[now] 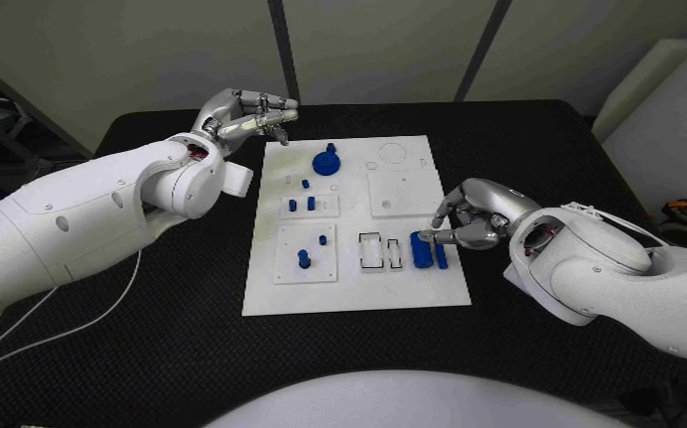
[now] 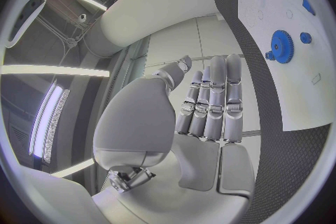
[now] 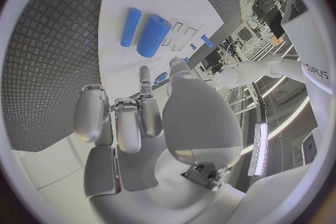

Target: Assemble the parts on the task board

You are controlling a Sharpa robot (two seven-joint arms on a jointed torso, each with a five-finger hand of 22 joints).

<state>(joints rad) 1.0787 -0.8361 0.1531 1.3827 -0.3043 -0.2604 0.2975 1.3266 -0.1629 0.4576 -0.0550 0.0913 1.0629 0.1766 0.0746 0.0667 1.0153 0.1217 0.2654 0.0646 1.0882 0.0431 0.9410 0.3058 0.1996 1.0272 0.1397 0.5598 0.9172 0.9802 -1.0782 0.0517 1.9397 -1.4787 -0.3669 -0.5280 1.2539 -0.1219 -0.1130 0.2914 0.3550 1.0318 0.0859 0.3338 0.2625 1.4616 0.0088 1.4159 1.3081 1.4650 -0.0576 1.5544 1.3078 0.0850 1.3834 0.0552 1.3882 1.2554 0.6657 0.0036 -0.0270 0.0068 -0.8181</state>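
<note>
The white task board (image 1: 358,279) lies in the middle of the black table. A blue gear (image 1: 327,162) stands at its far left, seen too as the blue gear (image 2: 283,46) in the left wrist view. Small blue pegs (image 1: 301,204) stand on a raised plate below it. Near the board's right edge lie a thick blue cylinder (image 1: 421,249) and a thin one (image 1: 441,253), the same thick cylinder (image 3: 153,35) and thin one (image 3: 129,27) showing in the right wrist view. My right hand (image 1: 473,217) hovers just beside them, fingers half curled, holding nothing. My left hand (image 1: 251,115) is off the board's far left corner, fingers straight, empty.
Two white rectangular frames (image 1: 381,250) sit left of the cylinders. A square raised plate (image 1: 399,193) and two more blue pieces (image 1: 307,254) are on the board (image 2: 301,89). Black table (image 1: 544,140) surrounds the board on all sides.
</note>
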